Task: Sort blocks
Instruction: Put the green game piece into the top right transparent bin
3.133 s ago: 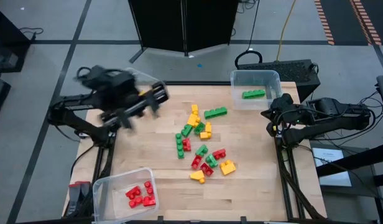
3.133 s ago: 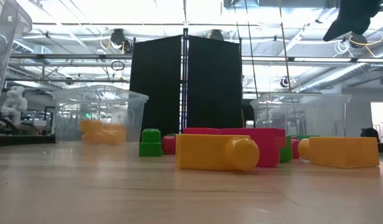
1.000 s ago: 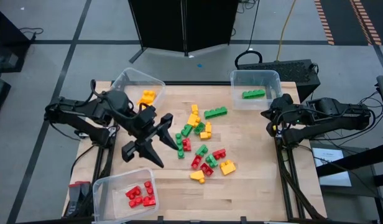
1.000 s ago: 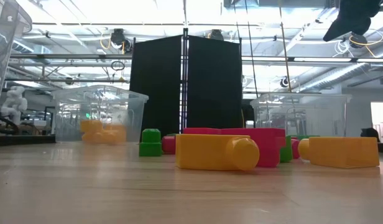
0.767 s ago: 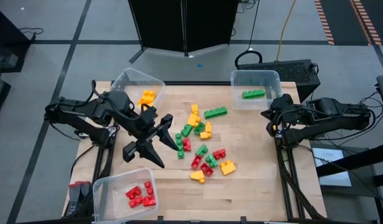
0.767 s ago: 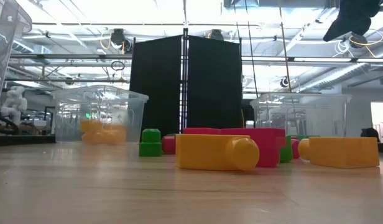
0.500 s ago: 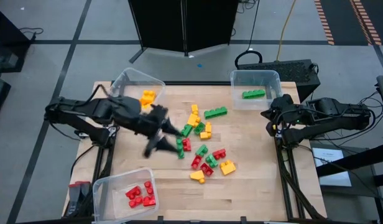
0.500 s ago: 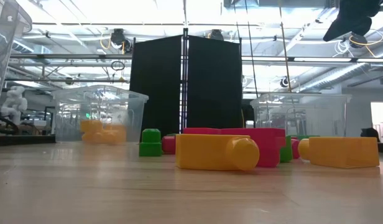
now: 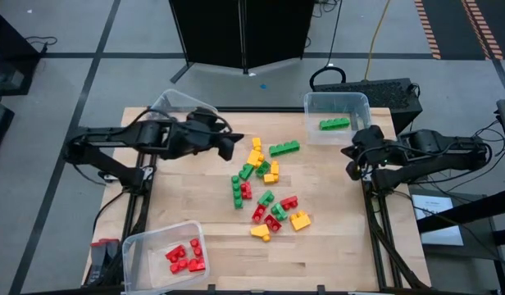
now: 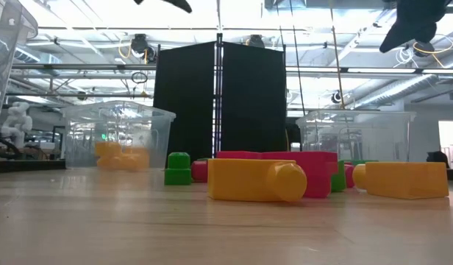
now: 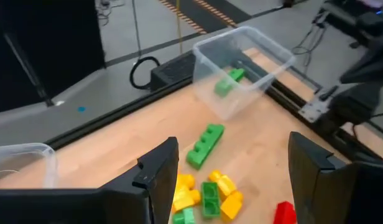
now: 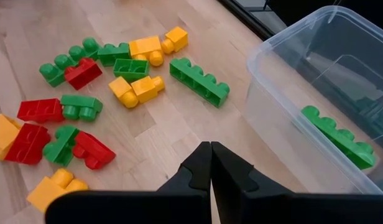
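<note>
Red, yellow and green blocks (image 9: 262,184) lie loose on the middle of the wooden table. My left gripper (image 9: 229,147) hovers open just left of the pile's far end, in front of the far-left bin (image 9: 177,101). Nothing is between its fingers (image 11: 159,175). Beyond them lie a long green block (image 11: 206,145) and some yellow blocks (image 11: 224,186). My right gripper (image 12: 210,167) is shut and empty above the table's right edge (image 9: 352,162). The low view shows both grippers only at its top edge.
A clear bin (image 9: 337,115) at the far right holds a long green block (image 9: 334,124). A clear bin (image 9: 158,254) at the near left holds red blocks (image 9: 185,256). The low view shows yellow blocks (image 10: 120,156) in the far-left bin. Bare wood lies left of the pile.
My left gripper has swung from the bare wood left of the pile toward the table's far edge and to the right. It has come down and turned to point across the table at the pile. Its fingers have stayed open and empty. No block has moved.
</note>
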{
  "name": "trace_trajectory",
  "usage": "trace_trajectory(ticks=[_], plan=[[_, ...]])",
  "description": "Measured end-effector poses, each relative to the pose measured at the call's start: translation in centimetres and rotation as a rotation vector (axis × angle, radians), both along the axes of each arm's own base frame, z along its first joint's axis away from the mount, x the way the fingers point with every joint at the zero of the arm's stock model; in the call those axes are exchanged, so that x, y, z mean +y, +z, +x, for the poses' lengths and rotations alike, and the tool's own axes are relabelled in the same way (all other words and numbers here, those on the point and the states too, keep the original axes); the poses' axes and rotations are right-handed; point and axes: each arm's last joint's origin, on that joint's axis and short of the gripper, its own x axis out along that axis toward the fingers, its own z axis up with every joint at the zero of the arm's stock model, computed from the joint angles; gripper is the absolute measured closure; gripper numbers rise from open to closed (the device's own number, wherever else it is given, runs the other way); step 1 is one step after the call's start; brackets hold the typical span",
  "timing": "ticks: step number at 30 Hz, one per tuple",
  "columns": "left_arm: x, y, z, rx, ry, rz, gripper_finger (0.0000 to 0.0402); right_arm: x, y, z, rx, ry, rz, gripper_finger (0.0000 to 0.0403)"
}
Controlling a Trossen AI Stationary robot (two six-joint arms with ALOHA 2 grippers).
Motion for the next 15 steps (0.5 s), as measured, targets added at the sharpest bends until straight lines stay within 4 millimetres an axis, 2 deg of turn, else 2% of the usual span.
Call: trace_trajectory(ticks=[3,6,10,15], plan=[[0.8,-1.0,1.3,0.028,0.03,0.001,0.0207,0.0,-0.1,0.4,0.019,0.003,-0.008,0.0397],[1.8,-2.5,3.4,0.077,0.029,0.045,0.0207,0.1,-0.3,0.7,0.037,0.008,-0.014,0.0397],[3.2,-5.0,7.4,0.164,-0.145,0.147,0.0207,0.1,-0.4,1.2,0.062,0.018,-0.026,0.0397],[5.3,-9.4,12.3,0.144,-0.33,0.13,0.0207,0.2,-0.6,1.5,0.079,0.02,-0.029,0.0397]])
